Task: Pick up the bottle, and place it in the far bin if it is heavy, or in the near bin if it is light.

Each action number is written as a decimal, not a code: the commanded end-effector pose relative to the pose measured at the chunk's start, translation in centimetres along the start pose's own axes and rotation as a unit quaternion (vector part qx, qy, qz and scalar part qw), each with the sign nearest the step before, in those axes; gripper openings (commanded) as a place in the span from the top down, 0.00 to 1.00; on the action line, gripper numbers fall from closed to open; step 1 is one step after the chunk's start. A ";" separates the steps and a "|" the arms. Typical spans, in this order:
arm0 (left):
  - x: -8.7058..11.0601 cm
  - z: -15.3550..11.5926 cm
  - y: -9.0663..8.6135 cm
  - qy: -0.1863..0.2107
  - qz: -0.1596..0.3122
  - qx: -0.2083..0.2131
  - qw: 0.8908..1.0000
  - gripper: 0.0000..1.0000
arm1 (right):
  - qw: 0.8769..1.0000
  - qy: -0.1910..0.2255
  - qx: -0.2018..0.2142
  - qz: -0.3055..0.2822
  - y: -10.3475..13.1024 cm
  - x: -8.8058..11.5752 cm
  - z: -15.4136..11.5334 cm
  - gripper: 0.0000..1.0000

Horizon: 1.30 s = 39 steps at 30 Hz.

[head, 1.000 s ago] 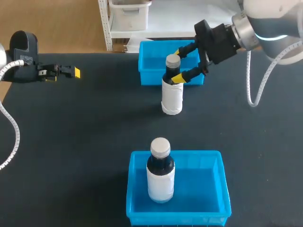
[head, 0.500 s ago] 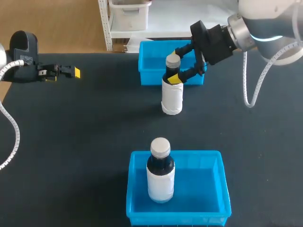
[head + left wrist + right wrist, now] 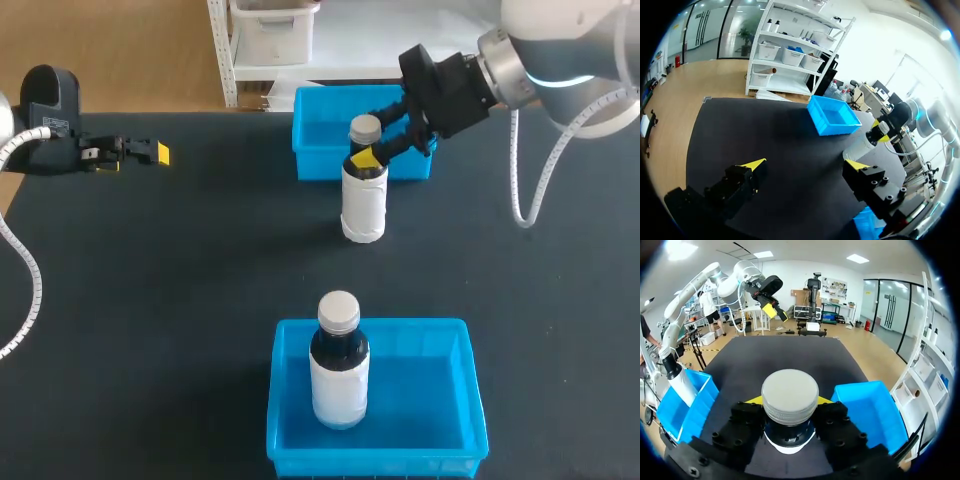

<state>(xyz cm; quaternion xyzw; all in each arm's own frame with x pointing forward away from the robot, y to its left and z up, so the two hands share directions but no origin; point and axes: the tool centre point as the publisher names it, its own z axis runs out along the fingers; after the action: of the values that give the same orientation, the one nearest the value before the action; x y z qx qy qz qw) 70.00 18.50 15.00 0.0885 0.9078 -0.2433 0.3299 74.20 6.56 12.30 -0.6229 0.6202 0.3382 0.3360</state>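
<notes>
A white-labelled bottle with a grey cap stands upright on the black table, just in front of the far blue bin. My right gripper comes in from the right and is shut on the bottle's dark neck; the right wrist view shows the cap between both fingers, which press in from either side. The near blue bin holds a second, similar bottle standing upright. My left gripper hangs open and empty at the table's far left, well away from the bottle.
The far bin lies close beside the held bottle and looks empty. The near bin with its bottle is on the other side. Bare black table lies between the two bins and out toward the left gripper.
My right gripper's fingers have closed in from wide open onto the bottle's neck. The bottle and the left arm have stayed where they were.
</notes>
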 end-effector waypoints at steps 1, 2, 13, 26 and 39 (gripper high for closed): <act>0.0 0.0 0.0 0.000 0.000 0.000 1.000 0.00 | 1.000 -0.003 0.002 -0.002 0.1 0.0 -0.2 0.84; 0.0 0.0 0.0 0.000 0.000 0.000 1.000 0.00 | 1.000 -0.003 0.002 -0.003 0.2 -0.1 -0.3 0.97; 0.0 0.0 0.0 0.000 0.000 0.000 1.000 0.00 | 1.000 0.006 0.012 -0.020 2.8 -3.0 -4.1 1.00; 0.0 0.0 0.0 0.000 0.000 0.000 1.000 0.00 | 0.999 0.014 0.037 -0.019 12.0 -8.2 -11.2 1.00; 0.0 0.0 0.0 0.000 0.000 0.000 1.000 0.00 | 0.999 -0.005 0.029 -0.016 23.4 -9.3 -12.5 1.00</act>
<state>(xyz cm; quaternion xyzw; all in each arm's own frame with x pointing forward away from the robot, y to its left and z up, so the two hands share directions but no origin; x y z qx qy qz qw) 70.00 18.50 15.00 0.0885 0.9078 -0.2433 0.3299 56.79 1.93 26.85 -0.6467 0.5937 0.3609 0.3147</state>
